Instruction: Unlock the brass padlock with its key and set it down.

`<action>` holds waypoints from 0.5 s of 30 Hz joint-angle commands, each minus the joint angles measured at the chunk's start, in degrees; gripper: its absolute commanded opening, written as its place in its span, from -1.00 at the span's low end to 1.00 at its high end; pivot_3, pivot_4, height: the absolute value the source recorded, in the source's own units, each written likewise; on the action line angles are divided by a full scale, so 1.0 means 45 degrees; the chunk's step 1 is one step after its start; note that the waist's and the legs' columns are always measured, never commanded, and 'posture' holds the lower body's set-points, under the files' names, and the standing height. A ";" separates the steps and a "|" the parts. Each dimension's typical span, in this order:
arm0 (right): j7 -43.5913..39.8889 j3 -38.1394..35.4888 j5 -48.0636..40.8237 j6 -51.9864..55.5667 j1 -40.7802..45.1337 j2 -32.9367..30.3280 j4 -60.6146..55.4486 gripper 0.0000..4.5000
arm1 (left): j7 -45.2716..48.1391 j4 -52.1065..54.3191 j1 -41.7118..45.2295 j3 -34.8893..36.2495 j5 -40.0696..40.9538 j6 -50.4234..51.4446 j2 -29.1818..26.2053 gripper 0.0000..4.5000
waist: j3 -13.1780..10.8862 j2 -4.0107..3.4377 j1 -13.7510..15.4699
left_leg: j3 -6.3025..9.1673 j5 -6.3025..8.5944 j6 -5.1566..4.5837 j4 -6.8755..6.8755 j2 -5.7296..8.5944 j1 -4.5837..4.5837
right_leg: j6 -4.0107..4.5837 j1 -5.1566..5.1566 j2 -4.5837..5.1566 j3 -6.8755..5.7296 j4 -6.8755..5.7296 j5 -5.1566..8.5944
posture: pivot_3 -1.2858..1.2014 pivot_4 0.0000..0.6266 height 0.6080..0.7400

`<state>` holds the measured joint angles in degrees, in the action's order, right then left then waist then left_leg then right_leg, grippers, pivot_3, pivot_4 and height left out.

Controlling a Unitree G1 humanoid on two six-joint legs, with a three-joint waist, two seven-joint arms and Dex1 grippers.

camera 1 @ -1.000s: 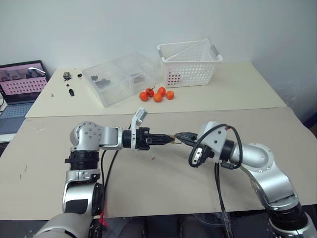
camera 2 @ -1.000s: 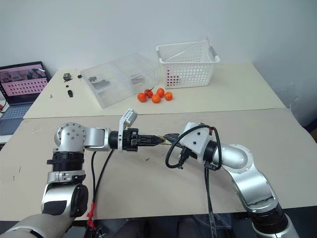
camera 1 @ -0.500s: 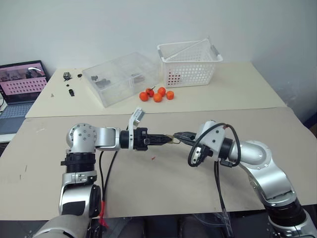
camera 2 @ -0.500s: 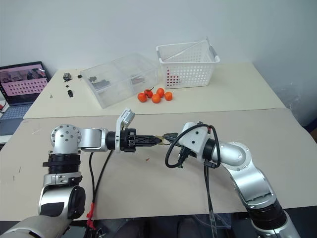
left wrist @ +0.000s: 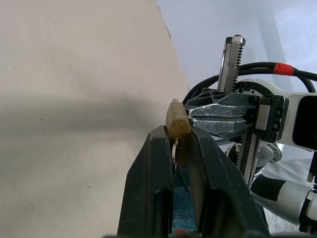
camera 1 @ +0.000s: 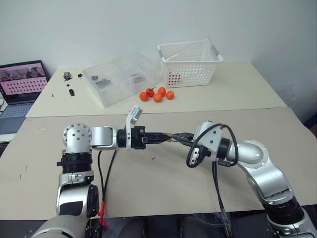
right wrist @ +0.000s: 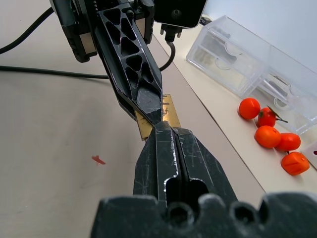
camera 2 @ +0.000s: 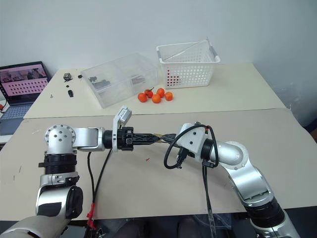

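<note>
The brass padlock [left wrist: 177,121] is a small yellow-brass body pinched between the black fingers of my left gripper [left wrist: 177,136], with a silvery bit of metal showing just behind it. Over the middle of the near table, my left gripper [camera 1: 166,137] points right and my right gripper [camera 1: 177,136] points left, meeting tip to tip at the padlock [camera 1: 171,137]. In the right wrist view my right gripper [right wrist: 162,128] has its fingers pressed together, its tip against the padlock [right wrist: 170,115]. The key is hidden; I cannot make it out between those fingers.
On the far table stand a clear plastic box [camera 1: 121,77] and a white basket [camera 1: 189,63], with several orange-red fruits [camera 1: 157,95] in front of them. A laptop [camera 1: 22,80] and small dark parts [camera 1: 69,84] lie far left. A red speck [camera 1: 153,158] marks the near table.
My left elbow has swung outward to the left and the left wrist has rolled a little. Both grippers stay tip to tip at the padlock, shifted slightly left.
</note>
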<state>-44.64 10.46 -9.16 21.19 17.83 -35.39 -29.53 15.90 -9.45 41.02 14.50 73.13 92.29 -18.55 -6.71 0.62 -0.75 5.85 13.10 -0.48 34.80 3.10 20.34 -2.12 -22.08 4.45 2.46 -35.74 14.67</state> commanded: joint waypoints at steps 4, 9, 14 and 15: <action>-0.0202 -0.0157 0.0022 -0.0605 0.0387 -0.0039 0.0097 -0.98 | -0.0452 0.0565 -0.0043 0.0325 0.0964 0.0047 -0.0207 -0.99 | 0.0000 0.0000 0.0000 | 0.0000 0.0000 0.0000 0.0000 -0.0002 -0.0001 | 0.0000 0.0000 -0.0002 -0.0001 -0.0002 0.0000 | 0.03 -0.52 1.00; -0.0408 -0.0181 0.0027 -0.0766 0.0424 -0.0132 0.0243 -0.98 | -0.0819 0.0649 -0.0161 0.0416 0.1323 0.0047 -0.0261 -0.99 | 0.0000 0.0000 0.0007 | 0.0000 -0.0001 0.0002 -0.0001 -0.0001 -0.0001 | 0.0000 0.0000 -0.0001 0.0000 -0.0001 0.0000 | 0.03 -0.52 1.00; -0.0558 -0.0233 0.0017 -0.0950 0.0289 -0.0245 0.0354 -0.98 | -0.1198 0.0715 -0.0199 0.0533 0.1753 0.0047 -0.0277 -0.99 | 0.0000 0.0000 0.0010 | 0.0001 0.0000 0.0006 -0.0001 0.0001 0.0001 | 0.0000 -0.0001 0.0001 0.0001 0.0002 0.0000 | 0.03 -0.52 1.00; -0.0577 -0.0215 0.0020 -0.0985 0.0284 -0.0244 0.0388 -0.98 | -0.1273 0.0729 -0.0212 0.0535 0.1868 0.0047 -0.0308 -0.99 | 0.0000 0.0000 0.0009 | 0.0000 0.0001 0.0007 -0.0001 0.0001 0.0000 | 0.0000 0.0000 0.0001 0.0001 0.0003 0.0000 | 0.03 -0.52 1.00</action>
<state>-47.19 10.45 -9.12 18.77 18.83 -36.31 -27.03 10.56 -8.16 39.95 15.60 79.01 92.29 -19.34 -6.71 0.62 -0.71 5.85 13.10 -0.44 34.80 3.10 20.35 -2.12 -22.08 4.45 2.46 -35.73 14.67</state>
